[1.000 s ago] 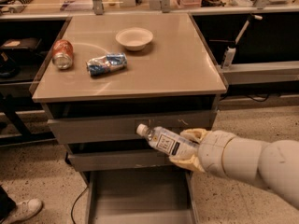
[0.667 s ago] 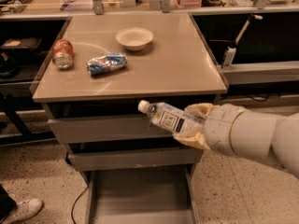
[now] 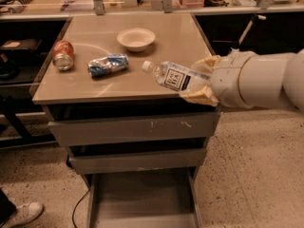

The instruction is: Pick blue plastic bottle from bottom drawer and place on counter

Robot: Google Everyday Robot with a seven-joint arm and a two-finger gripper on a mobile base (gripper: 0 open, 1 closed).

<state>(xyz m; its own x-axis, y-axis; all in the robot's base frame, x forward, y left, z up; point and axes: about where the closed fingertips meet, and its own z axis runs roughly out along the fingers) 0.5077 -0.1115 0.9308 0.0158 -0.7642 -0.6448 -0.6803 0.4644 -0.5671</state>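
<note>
The blue plastic bottle (image 3: 172,76) is clear with a white cap and a white label with dark print. My gripper (image 3: 203,80) is shut on its base end and holds it tilted, cap toward the left, above the right front part of the counter (image 3: 95,37). The arm comes in from the right. The bottom drawer (image 3: 142,198) is pulled open below, and its flat grey floor shows nothing in it.
On the counter lie an orange soda can (image 3: 63,54) at the left, a blue-and-silver drink can on its side in the middle, and a white bowl (image 3: 136,38) behind it. Two shallower drawers (image 3: 135,129) stick out slightly. A shoe (image 3: 23,213) is at bottom left.
My gripper has lifted the bottle from in front of the upper drawers up, to counter height over the front right part of the top.
</note>
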